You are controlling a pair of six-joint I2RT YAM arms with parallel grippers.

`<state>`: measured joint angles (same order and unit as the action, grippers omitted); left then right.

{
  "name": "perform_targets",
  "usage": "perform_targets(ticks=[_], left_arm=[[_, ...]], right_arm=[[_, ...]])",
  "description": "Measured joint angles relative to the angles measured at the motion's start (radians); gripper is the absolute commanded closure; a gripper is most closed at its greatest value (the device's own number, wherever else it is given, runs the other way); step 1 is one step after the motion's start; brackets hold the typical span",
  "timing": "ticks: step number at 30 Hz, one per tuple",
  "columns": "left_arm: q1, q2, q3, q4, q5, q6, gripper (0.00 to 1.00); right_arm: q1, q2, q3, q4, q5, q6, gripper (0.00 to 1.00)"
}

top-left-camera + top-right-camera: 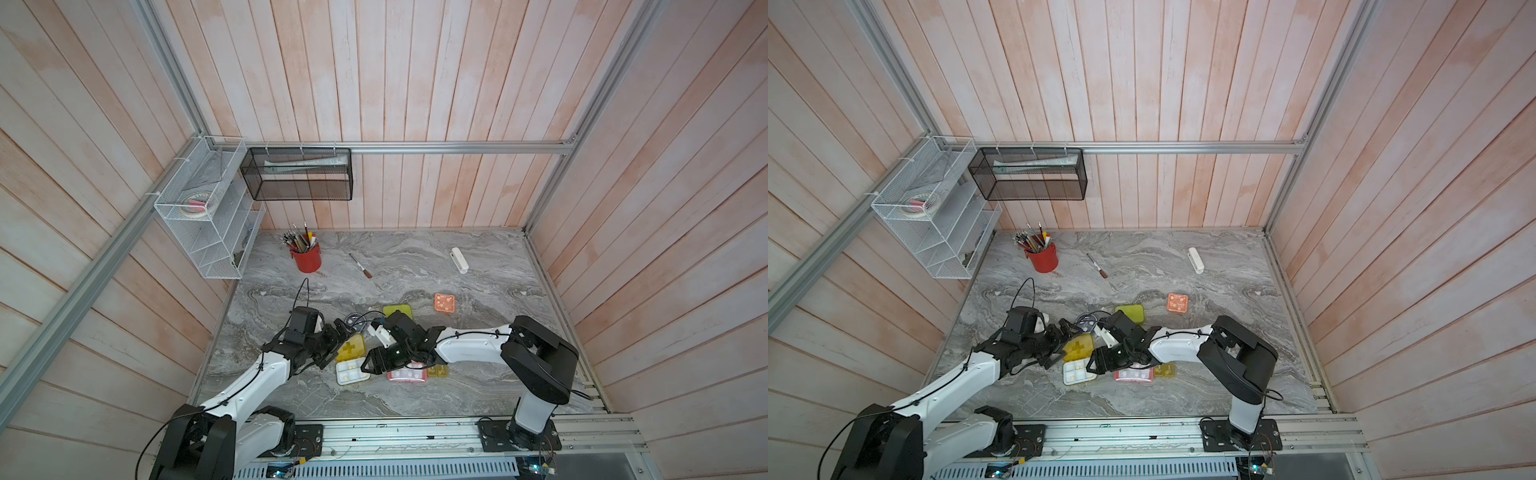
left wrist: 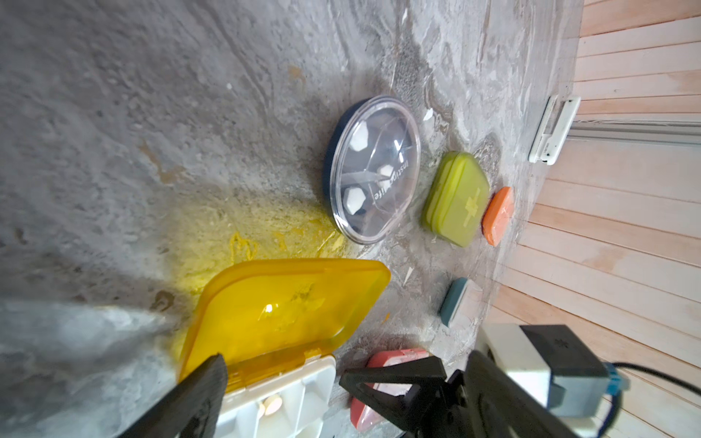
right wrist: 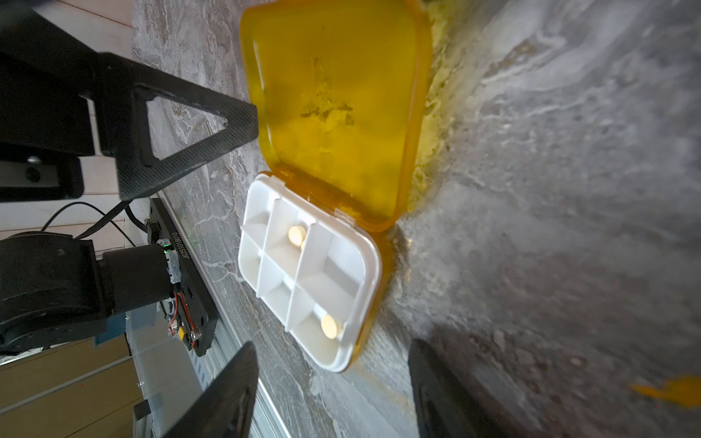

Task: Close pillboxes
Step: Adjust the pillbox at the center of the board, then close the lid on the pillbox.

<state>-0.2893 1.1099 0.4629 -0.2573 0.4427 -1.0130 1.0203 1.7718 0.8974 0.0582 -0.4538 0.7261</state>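
Note:
The yellow pillbox lies open, its lid (image 3: 333,98) tilted up over a white tray (image 3: 303,273) with pills in it; both top views show it (image 1: 350,347) (image 1: 1077,347). My left gripper (image 2: 345,360) (image 1: 338,345) stands wide open at the hinge end, one finger at the lid's edge. My right gripper (image 3: 333,360) (image 1: 365,366) is open at the tray's far corner, touching nothing. Behind lie the dark round pillbox (image 2: 373,168), the lime-green (image 2: 457,197), orange (image 2: 499,214) and blue-grey (image 2: 457,301) ones, lids down. The pink one (image 1: 407,375) and the small amber one (image 1: 438,370) sit under the right arm.
A red cup of pens (image 1: 306,257), a thin brown-handled tool (image 1: 360,266) and a white oblong bar (image 1: 459,260) lie at the back of the marble table (image 1: 478,395). A white wire rack (image 1: 208,216) and a black mesh basket (image 1: 299,174) hang on the walls.

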Motion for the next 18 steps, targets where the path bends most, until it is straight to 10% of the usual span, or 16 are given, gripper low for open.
perform_targets(ticks=[18], left_arm=[[0.000, 0.048, 0.103, 0.000, -0.003, 0.087, 0.00]], right_arm=[[-0.014, -0.082, -0.016, 0.006, 0.039, 0.008, 0.35]])
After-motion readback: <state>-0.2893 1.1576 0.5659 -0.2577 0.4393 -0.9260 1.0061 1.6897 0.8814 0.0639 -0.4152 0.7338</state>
